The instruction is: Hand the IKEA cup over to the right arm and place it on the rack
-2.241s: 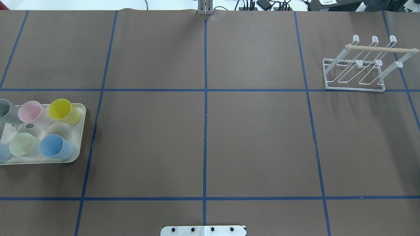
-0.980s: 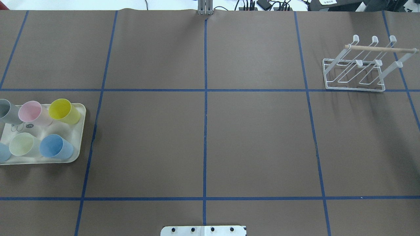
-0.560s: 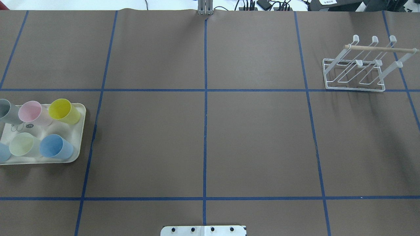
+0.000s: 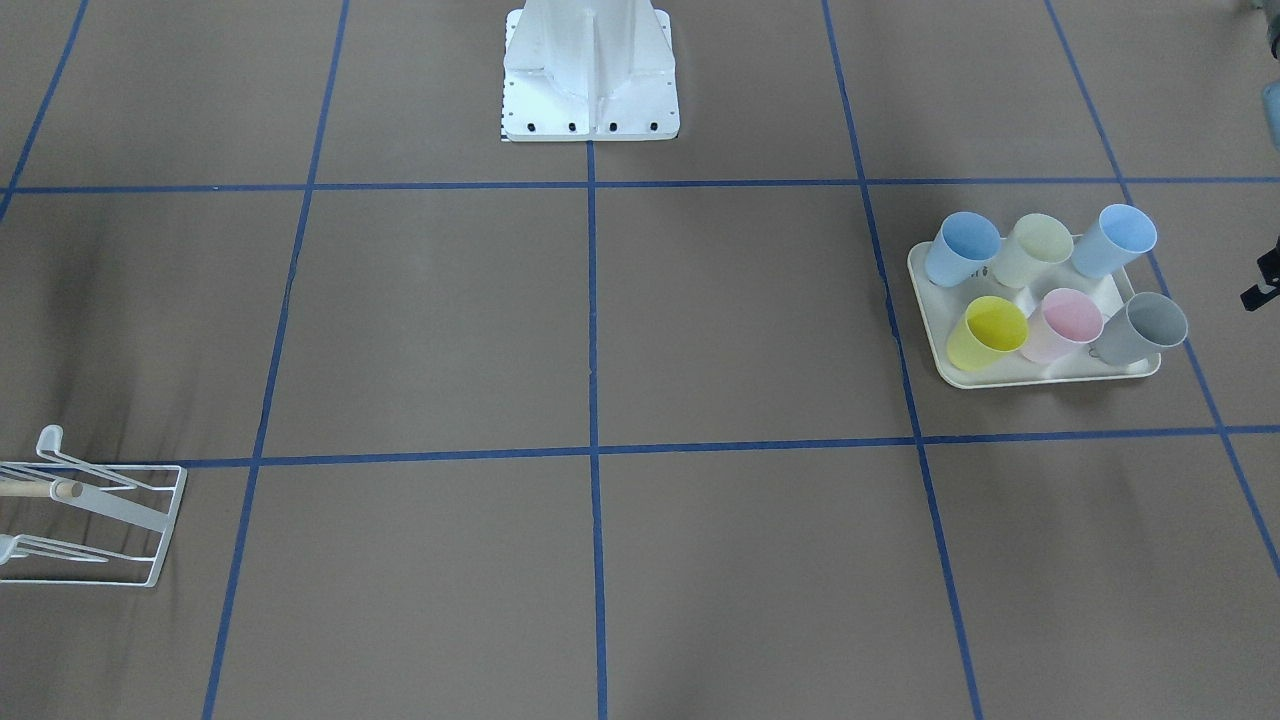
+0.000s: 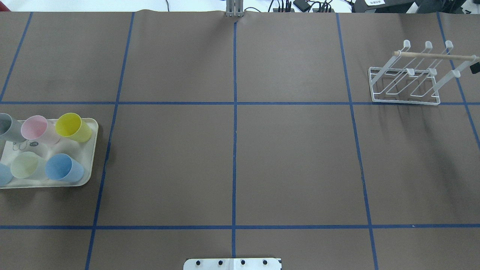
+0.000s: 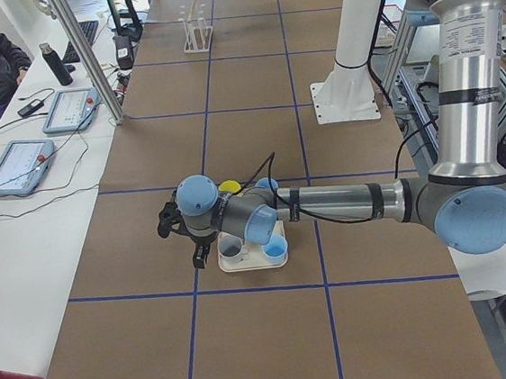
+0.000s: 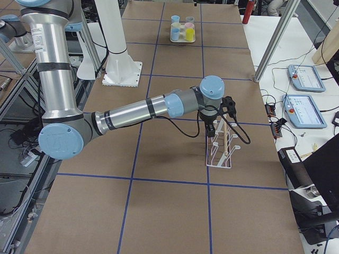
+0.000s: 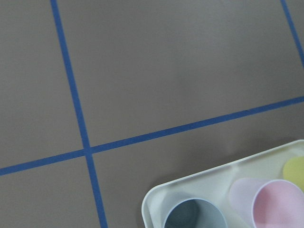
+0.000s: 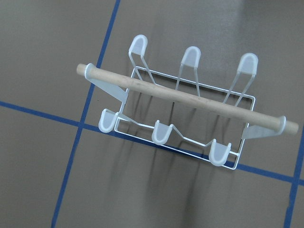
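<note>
Several pastel cups stand on a cream tray [image 5: 41,148] at the table's left: grey [image 8: 194,216], pink [image 5: 34,127], yellow [image 5: 71,125], pale green [image 5: 24,165] and blue [image 5: 60,167]. My left gripper [image 6: 201,252] hangs just beyond the tray's outer end [image 6: 253,262], apart from the cups. The white wire rack [image 5: 435,56] stands at the far right. My right gripper [image 7: 211,129] hovers over the rack [image 7: 220,151], which fills the right wrist view [image 9: 190,97]. Neither wrist view shows fingers, but both grippers are open.
The robot's white base plate [image 4: 590,110] sits at the table's near middle edge. Blue tape lines [image 5: 234,150] grid the brown table. Tablets and cables lie on side benches [image 6: 19,164]. A metal post [image 7: 275,39] stands past the rack.
A black part of the right gripper has come into the overhead view's right edge beside the rack. Cups, tray and rack have not moved.
</note>
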Controlling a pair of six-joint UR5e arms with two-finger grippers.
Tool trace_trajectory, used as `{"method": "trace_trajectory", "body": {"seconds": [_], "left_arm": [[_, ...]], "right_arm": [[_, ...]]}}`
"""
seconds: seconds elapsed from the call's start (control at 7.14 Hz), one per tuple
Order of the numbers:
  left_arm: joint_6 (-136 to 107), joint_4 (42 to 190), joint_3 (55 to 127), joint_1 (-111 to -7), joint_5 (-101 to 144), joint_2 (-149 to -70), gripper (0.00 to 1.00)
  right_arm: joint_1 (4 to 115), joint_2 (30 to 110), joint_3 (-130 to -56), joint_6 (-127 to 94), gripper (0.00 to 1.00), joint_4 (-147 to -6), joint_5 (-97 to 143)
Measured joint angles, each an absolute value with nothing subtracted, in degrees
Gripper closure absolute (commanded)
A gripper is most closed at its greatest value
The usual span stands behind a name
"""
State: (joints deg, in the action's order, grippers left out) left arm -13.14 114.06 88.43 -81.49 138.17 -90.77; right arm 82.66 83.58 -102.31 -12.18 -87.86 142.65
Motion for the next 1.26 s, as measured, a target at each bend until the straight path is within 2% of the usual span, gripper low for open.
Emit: {"method": "trace_trajectory", "body": {"seconds": [0.56,0.7,0.84,0.98,1.12,1.26], "left_arm": [[-26.14,129.89,82.37,-74.17,134.52,-89.68,0.03],[-26.41,130.52,81.94,-72.68,134.38,-89.35,0.17],[-26.49,130.77,81.8,-71.94,134.33,-89.07,0.4],[-26.55,130.89,81.77,-71.63,134.28,-88.83,0.58],[-26.55,130.93,81.75,-71.51,134.24,-88.63,0.72],[-26.57,130.95,81.74,-71.49,134.24,-88.55,0.72]], "right_arm": [[81.27,83.5,-102.94,-17.9,0.0,-85.81,142.65],[81.18,83.5,-102.97,-18.04,0.0,-85.74,142.65],[81.16,83.5,-103.0,-18.08,0.0,-85.71,142.65],[81.13,83.5,-103.0,-18.1,0.0,-85.7,142.67],[81.13,83.5,-103.01,-18.1,0.0,-85.7,142.7],[81.13,83.5,-103.01,-18.09,0.0,-85.69,142.72]]}}
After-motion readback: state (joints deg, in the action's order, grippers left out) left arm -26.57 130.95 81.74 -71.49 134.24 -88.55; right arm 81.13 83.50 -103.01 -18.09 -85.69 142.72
